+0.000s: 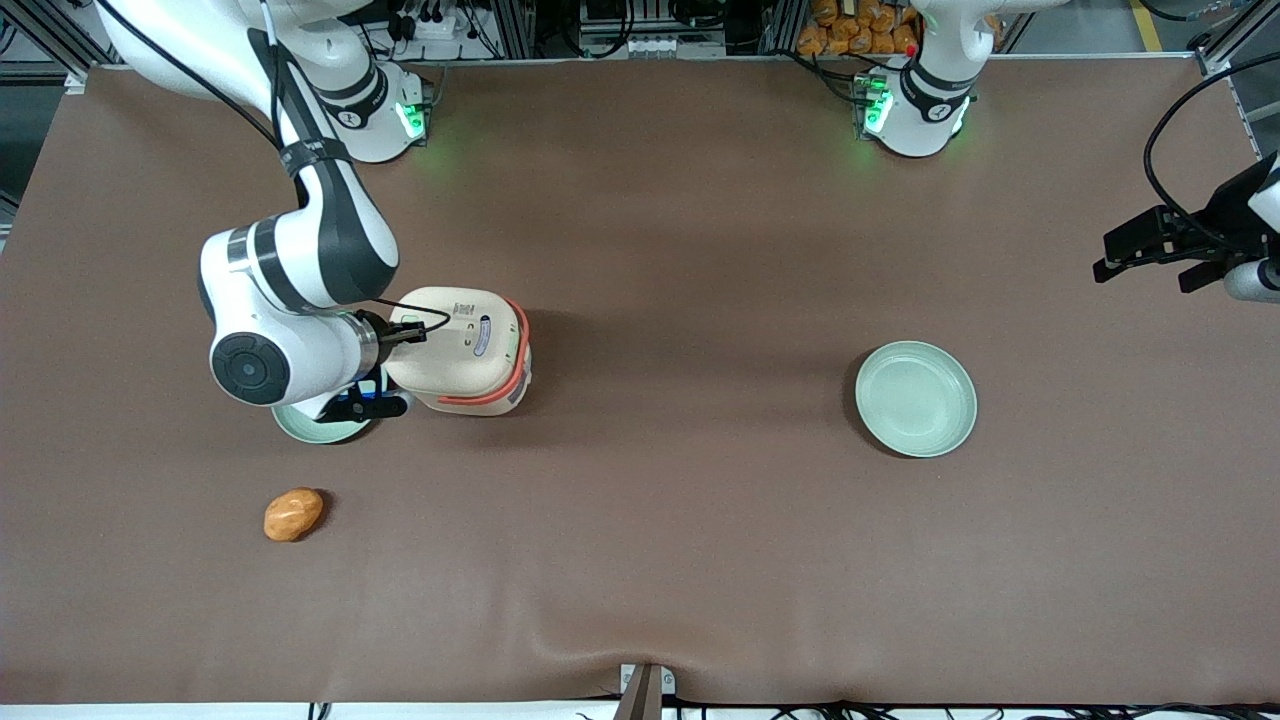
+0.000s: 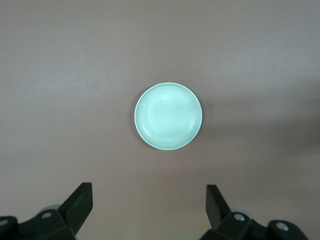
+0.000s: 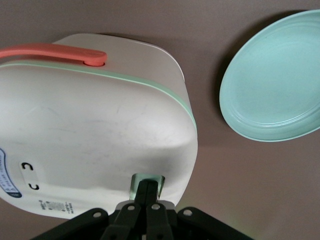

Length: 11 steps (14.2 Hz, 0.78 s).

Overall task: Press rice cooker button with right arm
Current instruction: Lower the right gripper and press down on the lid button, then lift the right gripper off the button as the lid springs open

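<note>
Brown worktop, cream rounded-square rice cooker with the right arm on its lid.

The black gripper, fingers pressed together, rests its tip on the small pale-green button. A straight, steady push should do, judged from the tip's centring. One round pale-green plate sits just beside the cooker; another plate lies at three o'clock, an orange lump at seven. Nothing obstructs.
</note>
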Tool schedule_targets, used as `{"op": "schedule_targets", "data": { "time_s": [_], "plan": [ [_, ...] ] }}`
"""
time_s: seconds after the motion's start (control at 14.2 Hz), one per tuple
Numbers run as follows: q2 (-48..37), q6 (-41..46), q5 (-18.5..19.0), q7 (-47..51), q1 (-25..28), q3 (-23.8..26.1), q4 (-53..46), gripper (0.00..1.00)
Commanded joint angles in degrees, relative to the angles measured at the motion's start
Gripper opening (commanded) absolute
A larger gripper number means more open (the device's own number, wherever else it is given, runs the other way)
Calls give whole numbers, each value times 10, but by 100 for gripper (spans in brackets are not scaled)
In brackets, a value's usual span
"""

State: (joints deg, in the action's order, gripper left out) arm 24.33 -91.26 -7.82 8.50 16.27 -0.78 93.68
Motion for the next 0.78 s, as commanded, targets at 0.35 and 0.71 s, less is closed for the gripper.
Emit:
{"op": "schedule_targets", "data": {
  "time_s": [0.35,0.71],
  "plan": [
    [-20,-14,-4,0,2,-2,-4,0],
    [-44,100,-1,5,1,-2,-125,33]
  ]
}}
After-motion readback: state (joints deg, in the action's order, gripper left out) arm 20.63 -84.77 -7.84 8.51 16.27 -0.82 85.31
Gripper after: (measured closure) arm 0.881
